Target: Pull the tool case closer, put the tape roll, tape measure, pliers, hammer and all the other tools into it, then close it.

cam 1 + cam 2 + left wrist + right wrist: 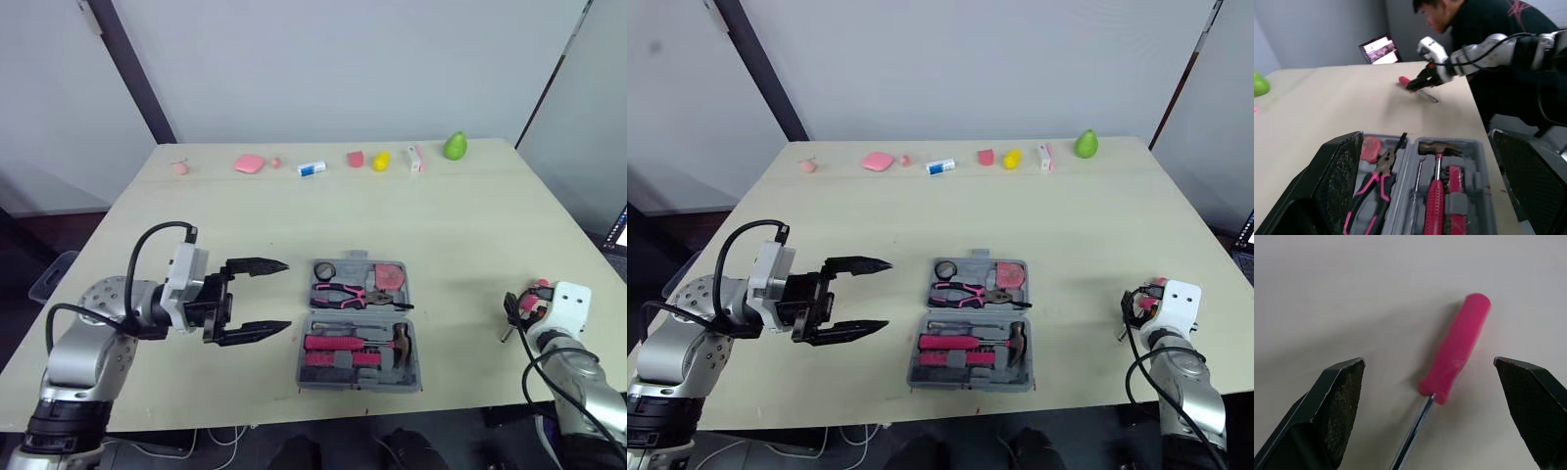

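The grey tool case (415, 345) lies open near the table's front edge. In it are a tape roll (324, 270), a pink tape measure (390, 275), pliers (343, 292), a hammer (380, 336) and pink-handled tools. My left gripper (266, 298) hovers open just left of the case, fingers pointing at it, holding nothing. At the front right, my right gripper (1428, 363) stands open, straddling a pink-handled screwdriver (1455, 348) that lies on the table. The same screwdriver (1406, 81) lies under the right gripper (1418, 84) in the left wrist view.
Small items line the far edge: a green pear (455, 146), a yellow object (380, 161), pink pieces (249, 163) and a small blue-white tube (312, 168). A person (1488, 19) and a laptop (1378, 49) are beyond the table's right side.
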{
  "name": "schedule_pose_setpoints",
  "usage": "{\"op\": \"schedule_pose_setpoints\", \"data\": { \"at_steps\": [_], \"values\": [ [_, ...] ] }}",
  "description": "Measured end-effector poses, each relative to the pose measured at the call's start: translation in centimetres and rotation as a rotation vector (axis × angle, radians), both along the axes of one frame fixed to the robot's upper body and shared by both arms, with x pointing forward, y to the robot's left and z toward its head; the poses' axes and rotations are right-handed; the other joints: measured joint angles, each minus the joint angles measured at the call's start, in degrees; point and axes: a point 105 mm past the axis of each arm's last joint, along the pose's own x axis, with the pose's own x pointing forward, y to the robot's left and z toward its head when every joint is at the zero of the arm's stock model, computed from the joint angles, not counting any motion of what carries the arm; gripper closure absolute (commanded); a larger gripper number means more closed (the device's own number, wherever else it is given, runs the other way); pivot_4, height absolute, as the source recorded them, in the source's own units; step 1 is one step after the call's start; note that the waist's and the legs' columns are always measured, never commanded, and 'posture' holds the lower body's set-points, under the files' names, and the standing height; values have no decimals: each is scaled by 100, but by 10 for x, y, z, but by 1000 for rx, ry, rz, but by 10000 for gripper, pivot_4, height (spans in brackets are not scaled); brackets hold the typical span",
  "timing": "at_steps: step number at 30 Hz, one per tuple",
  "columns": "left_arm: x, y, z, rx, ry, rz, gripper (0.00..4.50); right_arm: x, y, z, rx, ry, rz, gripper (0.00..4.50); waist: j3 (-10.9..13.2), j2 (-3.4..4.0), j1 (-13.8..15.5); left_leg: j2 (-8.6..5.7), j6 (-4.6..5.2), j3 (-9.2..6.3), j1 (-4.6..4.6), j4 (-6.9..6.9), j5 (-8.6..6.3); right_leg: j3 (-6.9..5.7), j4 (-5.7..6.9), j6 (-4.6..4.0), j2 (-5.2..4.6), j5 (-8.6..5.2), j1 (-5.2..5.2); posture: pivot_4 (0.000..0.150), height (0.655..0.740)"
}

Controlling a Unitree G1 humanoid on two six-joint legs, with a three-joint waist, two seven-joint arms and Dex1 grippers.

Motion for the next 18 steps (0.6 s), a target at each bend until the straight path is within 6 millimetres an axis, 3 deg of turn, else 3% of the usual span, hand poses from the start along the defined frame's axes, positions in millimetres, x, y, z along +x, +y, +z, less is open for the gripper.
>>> {"op": "schedule_pose_setpoints", "data": {
  "at_steps": [2, 6, 8, 9, 10, 13, 18],
  "values": [
    [-1, -3, 3, 0, -11, -13, 0, 3, -2, -3, 3, 14, -18, 547, 0, 0, -1, 0, 0, 2, 0, 0, 0, 1, -1, 0, 0, 0, 0, 1500, 7400],
    [-1, -3, 4, 0, -12, -17, 0, 9, -3, -8, 2, 20, -36, 14603, 0, 0, -10, 0, 0, 2, 0, -1, 0, 2, -1, 0, 0, 0, 0, 1500, 7400],
    [-2, -3, 3, 3, -12, -20, 0, 10, -4, -9, -7, 17, -41, 24426, 0, 0, 2, 0, 0, 2, 0, -1, 0, 1, -2, 1, 0, 0, 0, 1500, 7400],
    [-2, -3, 3, 6, -11, -21, 0, 11, -4, -9, -11, 18, -41, 26136, 0, 0, 7, -1, 0, 3, -1, 0, 0, 1, -2, 1, -1, 0, 0, 1500, 7400],
    [-2, -2, 2, 7, -9, -20, 0, 12, -3, -9, -16, 18, -38, 34266, 0, 0, 7, -1, 0, 3, -1, 0, 0, 2, -2, 1, -1, 0, 1, 1500, 7400],
    [-2, -2, 1, 7, -6, -21, 0, 13, -1, -8, -33, 16, -33, 40412, -1, -2, 7, -1, 0, 1, 0, 0, 0, 1, -2, 1, -1, 0, 1, 1500, 7400],
    [-3, -1, 0, 8, -4, -28, 0, 12, 1, -8, -58, 14, -21, 40415, -1, -1, 6, -1, 0, 1, -1, 0, 0, 0, -2, 1, -1, 0, 1, 1500, 7400]
  ]
}}
